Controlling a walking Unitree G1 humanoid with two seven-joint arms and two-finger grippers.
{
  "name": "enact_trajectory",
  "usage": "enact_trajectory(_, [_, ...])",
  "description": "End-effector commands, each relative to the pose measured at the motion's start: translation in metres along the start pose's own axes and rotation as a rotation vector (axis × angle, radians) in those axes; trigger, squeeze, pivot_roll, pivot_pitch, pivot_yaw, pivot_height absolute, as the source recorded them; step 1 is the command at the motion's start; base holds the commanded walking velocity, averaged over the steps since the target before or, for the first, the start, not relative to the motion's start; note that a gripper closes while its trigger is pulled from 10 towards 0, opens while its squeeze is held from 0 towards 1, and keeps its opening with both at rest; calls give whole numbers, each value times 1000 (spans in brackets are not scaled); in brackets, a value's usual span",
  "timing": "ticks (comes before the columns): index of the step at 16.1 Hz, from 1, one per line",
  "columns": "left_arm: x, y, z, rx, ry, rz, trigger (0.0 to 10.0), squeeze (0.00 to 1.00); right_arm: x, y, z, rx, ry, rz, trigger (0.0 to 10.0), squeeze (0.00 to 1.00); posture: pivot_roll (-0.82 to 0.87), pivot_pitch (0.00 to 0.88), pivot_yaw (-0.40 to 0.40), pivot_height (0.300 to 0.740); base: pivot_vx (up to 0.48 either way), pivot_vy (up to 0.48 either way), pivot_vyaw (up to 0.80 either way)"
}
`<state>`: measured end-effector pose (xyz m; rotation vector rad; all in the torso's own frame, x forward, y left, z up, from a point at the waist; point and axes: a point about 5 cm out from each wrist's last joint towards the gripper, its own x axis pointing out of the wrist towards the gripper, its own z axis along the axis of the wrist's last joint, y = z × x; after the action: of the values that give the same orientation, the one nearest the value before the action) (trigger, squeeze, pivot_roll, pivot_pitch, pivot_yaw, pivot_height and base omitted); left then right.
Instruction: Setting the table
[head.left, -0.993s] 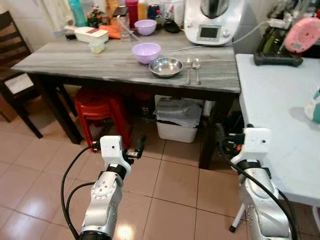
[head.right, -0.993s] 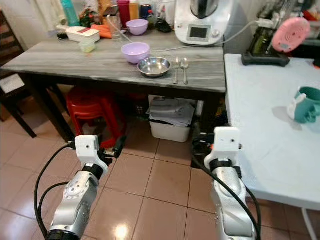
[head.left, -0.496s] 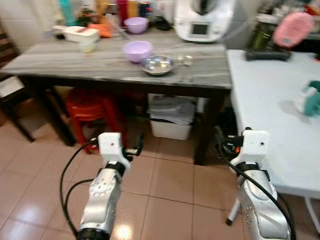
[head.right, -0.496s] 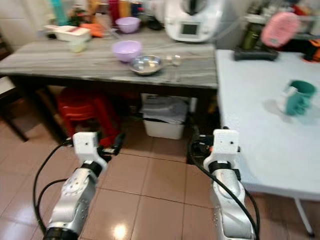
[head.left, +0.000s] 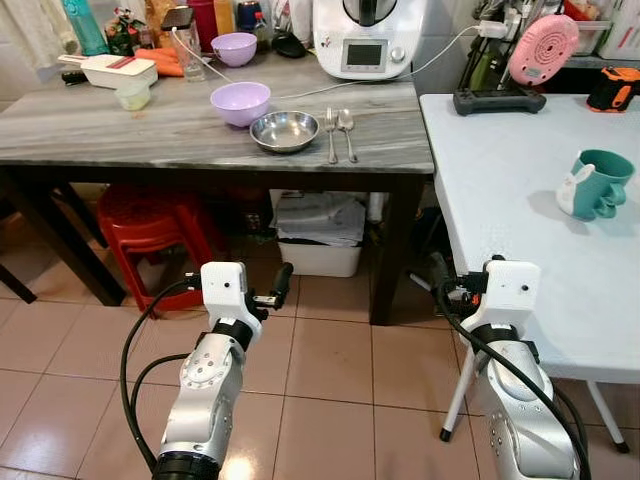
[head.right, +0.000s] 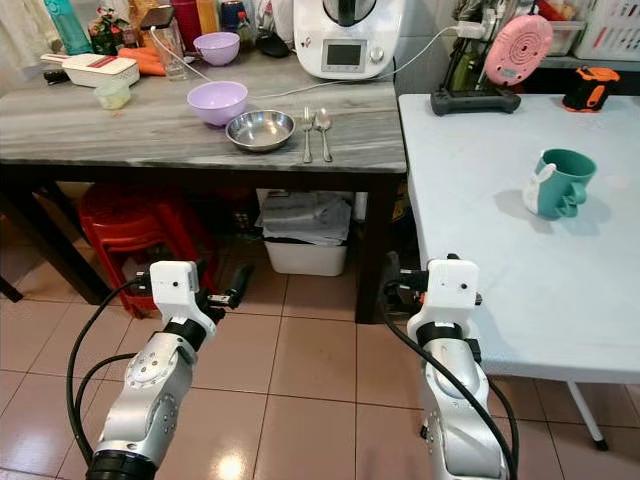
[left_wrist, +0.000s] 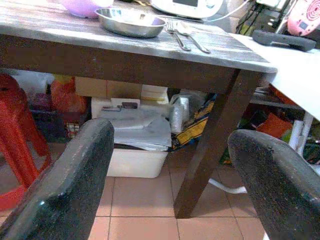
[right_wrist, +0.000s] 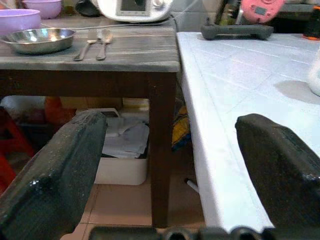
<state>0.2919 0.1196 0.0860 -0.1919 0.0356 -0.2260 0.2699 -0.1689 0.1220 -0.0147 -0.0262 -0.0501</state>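
Two purple bowls (head.left: 239, 102) (head.left: 234, 47), one steel bowl (head.left: 284, 131), one fork (head.left: 331, 133), one spoon (head.left: 347, 131), one teal mug (head.left: 597, 184).

This is the kitchen and dining corner of a lived-in home. A grey wood-grain table (head.left: 120, 125) on dark legs stands on the far left, carrying a white kitchen cooking machine (head.left: 367, 38) with a cable running to the wall, two purple bowls (head.left: 240, 102), a steel bowl (head.left: 284, 131), a fork and spoon (head.left: 338, 133), bottles and a food container (head.left: 107, 69). Beneath it sit red plastic stools (head.left: 150, 225) and a white storage bin (head.left: 320, 255) with bags on top. On the right stands a white table (head.left: 520, 200) with a teal mug (head.left: 597, 183) and a pink gadget (head.left: 540, 48) at its far edge. The floor is terracotta tile (head.left: 330, 370), and a dark chair shows at the far left.
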Motion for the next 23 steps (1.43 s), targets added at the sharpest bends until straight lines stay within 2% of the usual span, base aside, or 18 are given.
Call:
enact_trajectory(1, [0, 2, 0, 4, 9, 2, 10000, 0, 0, 2, 2, 12, -13, 3, 10000, 0, -145, 4, 77, 740, 0, -262, 0])
enact_trajectory(10, [1, 1, -1, 2, 12, -3, 10000, 0, 0, -1, 3, 8, -18, -7, 10000, 0, -155, 8, 81, 740, 0, -260, -692])
enact_trajectory(20, [4, 0, -1, 16, 25, -7, 10000, 0, -1, 4, 5, 7, -40, 25, 10000, 0, -154, 7, 92, 740, 0, -238, 0])
enact_trajectory(23, [5, -2, -1, 17, 27, -13, 10000, 0, -1, 5, 6, 9, -47, 29, 10000, 0, -154, 6, 95, 740, 0, -480, 798])
